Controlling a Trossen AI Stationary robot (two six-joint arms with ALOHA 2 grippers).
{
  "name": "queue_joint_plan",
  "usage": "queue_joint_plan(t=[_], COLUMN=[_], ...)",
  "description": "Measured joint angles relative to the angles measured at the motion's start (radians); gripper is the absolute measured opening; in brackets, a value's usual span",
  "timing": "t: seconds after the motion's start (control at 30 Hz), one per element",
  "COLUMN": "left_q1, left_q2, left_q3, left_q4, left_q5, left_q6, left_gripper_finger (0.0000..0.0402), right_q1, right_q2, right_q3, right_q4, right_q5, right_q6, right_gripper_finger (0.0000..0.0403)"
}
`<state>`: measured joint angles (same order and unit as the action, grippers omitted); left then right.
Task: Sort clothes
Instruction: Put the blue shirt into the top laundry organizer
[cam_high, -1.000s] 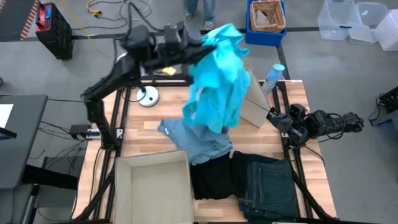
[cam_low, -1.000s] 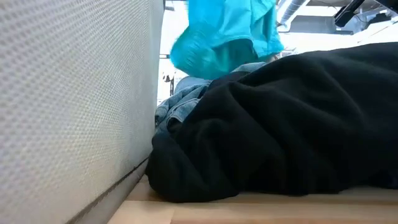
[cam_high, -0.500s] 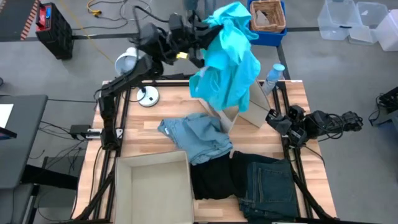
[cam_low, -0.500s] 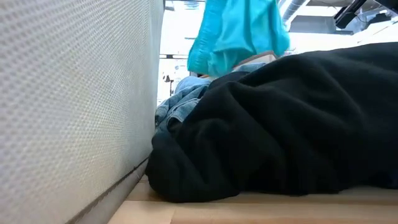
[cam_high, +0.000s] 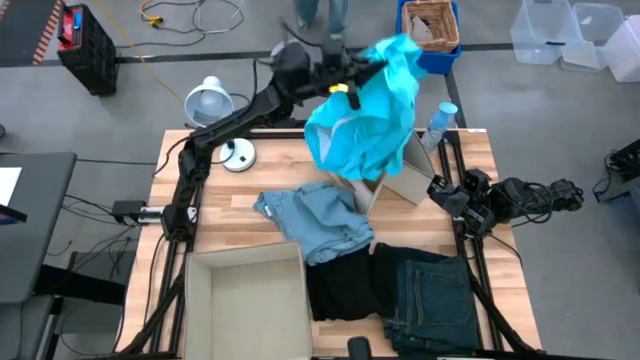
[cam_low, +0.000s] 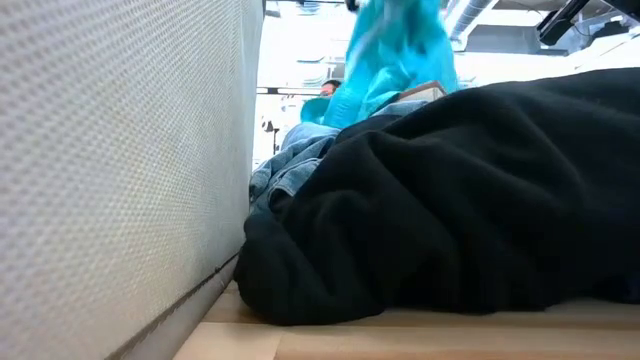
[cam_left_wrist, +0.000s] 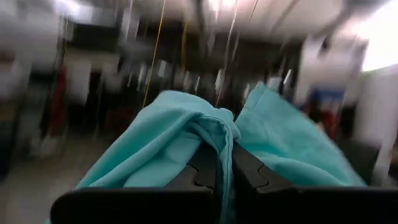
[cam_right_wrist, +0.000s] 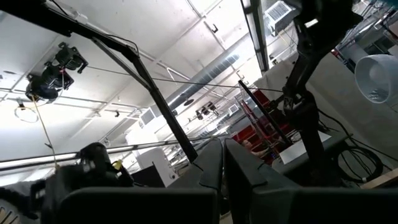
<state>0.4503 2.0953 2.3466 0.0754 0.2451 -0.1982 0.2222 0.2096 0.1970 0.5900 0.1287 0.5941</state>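
My left gripper (cam_high: 352, 78) is high above the table's far edge, shut on the bright turquoise top (cam_high: 365, 125), which hangs over a beige cardboard box (cam_high: 400, 172) at the far right. The top also shows in the low view (cam_low: 395, 55). The light blue denim piece (cam_high: 312, 222) lies on the table's middle. The black garment (cam_high: 345, 285) and the dark blue-green jeans (cam_high: 435, 300) lie at the near right. My right gripper (cam_right_wrist: 222, 163) is shut and empty at the table's right edge, tipped upward. My left gripper pinches a bunched fold of the turquoise top (cam_left_wrist: 214, 127) between its two fingers. The fold rises between the fingertips and the cloth spills to both sides. The top hangs slack below the gripper, lifted clear of the table.
A second beige box (cam_high: 245, 300) stands open at the near left; its wall (cam_low: 120, 170) fills the low view's left. A white lamp (cam_high: 208, 100) and a clear bottle (cam_high: 440, 122) stand at the far edge. Bins and crates stand on the floor beyond.
My left gripper has swung toward the table's right and far edges, carrying the turquoise top. The top has moved from above the table's middle to above the far right box, and still hangs clear.
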Motion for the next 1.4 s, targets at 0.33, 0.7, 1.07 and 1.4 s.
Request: queue_joint_plan(t=[0.33, 0.7, 1.07, 1.4], left_q1=[-0.013, -0.03, -0.079, -0.096], left_q2=[0.0, 0.004, 0.051, -0.007], left_q3=[0.0, -0.042, -0.04, 0.008], left_q4=[-0.661, -0.922, -0.887, -0.865], left_q5=[-0.05, -0.09, -0.049, -0.072], left_q6=[0.08, 0.114, 0.015, 0.029], left_gripper_finger=[0.0005, 0.0017, 0.0182, 0.0265], right_q1=[0.0, 0.0, 0.0, 0.0], right_q2=[0.0, 0.0, 0.0, 0.0], right_q3=[0.0, 0.0, 0.0, 0.0], right_q4=[0.0, 0.0, -0.003, -0.006], right_q5=[0.001, 0.001, 0.004, 0.004], right_q6=[0.0, 0.001, 0.008, 0.008], right_gripper_finger=[0.0036, 0.0036, 0.0036, 0.0036])
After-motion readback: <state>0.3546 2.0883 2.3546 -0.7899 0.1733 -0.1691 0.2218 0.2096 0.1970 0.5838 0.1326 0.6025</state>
